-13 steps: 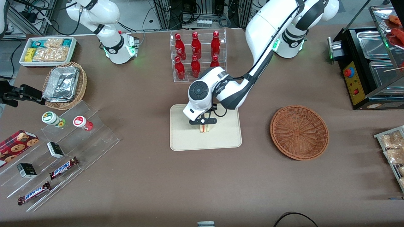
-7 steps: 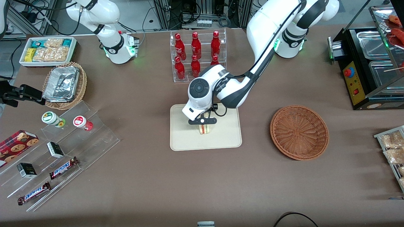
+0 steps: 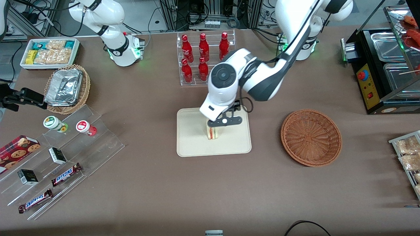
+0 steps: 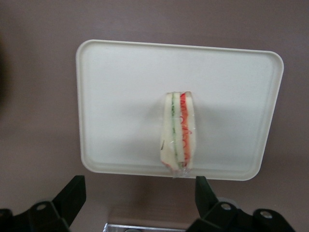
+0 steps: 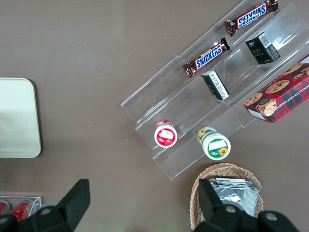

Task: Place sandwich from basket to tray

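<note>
The sandwich [image 3: 213,132] [image 4: 178,137], a pale wedge with red and green filling, stands on its edge on the cream tray [image 3: 197,151] [image 4: 120,92], near the tray's middle. My left gripper [image 3: 225,121] [image 4: 139,197] hangs open above the tray, over its part farther from the front camera than the sandwich. Its black fingers [image 4: 72,195] are spread wide with nothing between them and touch nothing. The reddish-brown basket [image 3: 311,137] sits empty on the table beside the tray, toward the working arm's end.
An acrylic rack of red bottles [image 3: 205,59] stands close to the tray, farther from the front camera. A stepped acrylic display with snacks [image 3: 62,157], a tan wicker basket of foil trays [image 3: 67,88] and a white bin [image 3: 49,52] lie toward the parked arm's end. A black food warmer [image 3: 387,68] stands at the working arm's end.
The gripper was low around the sandwich; it has risen clear and shifted toward the working arm's end. The sandwich stays standing on the tray in the same spot.
</note>
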